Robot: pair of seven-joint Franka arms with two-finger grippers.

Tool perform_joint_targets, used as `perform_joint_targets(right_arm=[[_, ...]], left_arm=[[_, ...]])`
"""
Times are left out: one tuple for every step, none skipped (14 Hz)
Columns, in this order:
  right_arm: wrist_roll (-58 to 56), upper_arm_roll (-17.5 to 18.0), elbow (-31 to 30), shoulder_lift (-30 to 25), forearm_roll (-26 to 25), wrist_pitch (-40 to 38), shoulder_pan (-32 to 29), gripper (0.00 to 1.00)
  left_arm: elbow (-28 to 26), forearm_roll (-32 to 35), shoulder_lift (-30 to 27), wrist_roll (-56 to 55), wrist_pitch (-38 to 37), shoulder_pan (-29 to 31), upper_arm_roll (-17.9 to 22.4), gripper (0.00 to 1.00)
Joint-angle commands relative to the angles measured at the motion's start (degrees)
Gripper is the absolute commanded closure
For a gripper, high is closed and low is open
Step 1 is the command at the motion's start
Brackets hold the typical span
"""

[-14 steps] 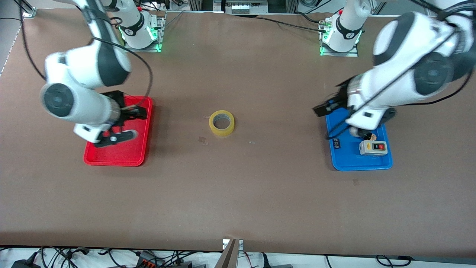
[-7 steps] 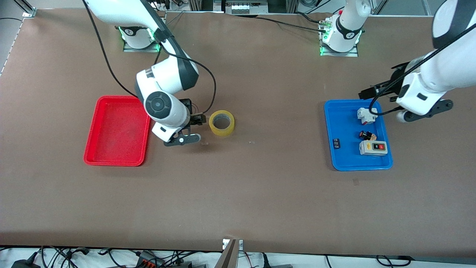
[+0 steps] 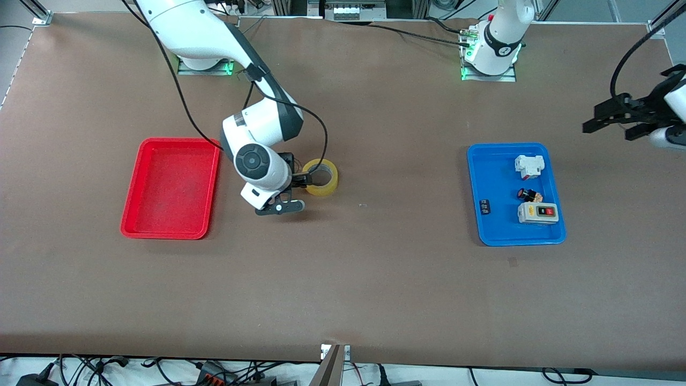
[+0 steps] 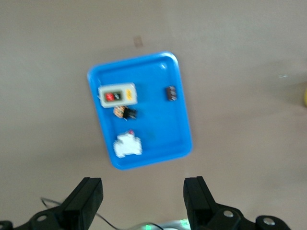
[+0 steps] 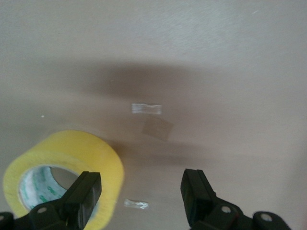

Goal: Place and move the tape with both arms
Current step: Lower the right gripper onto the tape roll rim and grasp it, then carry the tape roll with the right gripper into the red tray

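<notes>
Flat, tape (image 3: pixel 320 177) hole upward, table (image 3: pixel 375 279)

Robotics lab, bench setup. 2 white arms (image 3: pixel 257 134) bolted to metal base plates (image 3: pixel 489 75) with green status lights, along table's edge farthest from front camera. Brown mat covers table (image 3: pixel 375 279). Aluminium framing (image 3: pixel 348 8) past bases. Loose cables, power strips (image 3: pixel 214 370) under nearest edge. Red tray (image 3: pixel 170 230), blue tray (image 3: pixel 504 236) as sorting stations.
</notes>
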Motion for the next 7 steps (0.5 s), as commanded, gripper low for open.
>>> perform_joint_targets(right_arm=[[4.4,-0.6,1.0,1.2,0.8,1.1,4.1,0.00],[6.2,-0.6,0.8,1.4,0.7,1.1,4.7,0.00],[7.9,-0.6,0.5,1.4,0.6,0.8,5.3,0.00],[8.2,-0.6,0.4,1.4,0.5,0.5,5.7,0.00],[8.1,-0.7,0.2,1.5,0.5,0.4,5.8,0.00],[8.0,-0.7,0.2,1.5,0.4,0.4,5.5,0.00],[8.1,-0.7,0.3,1.7,0.4,0.8,5.4,0.00]], left_arm=[[-0.8,6.0,-1.2,3.4,3.4,-0.4,-0.9,0.00],[-0.7,5.8,-1.2,3.5,3.4,-0.9,-0.6,0.00],[-0.7,5.8,-1.1,3.1,3.3,-1.7,-0.3,0.00],[-0.7,5.8,-1.1,2.5,3.1,-2.3,0.0,0.00],[-0.8,5.6,-1.1,1.3,2.8,-2.4,0.0,0.00],[-0.8,4.7,-1.2,0.2,2.7,-2.5,0.3,0.00],[-0.8,3.0,-1.2,-0.2,2.7,-2.5,1.1,0.00]])
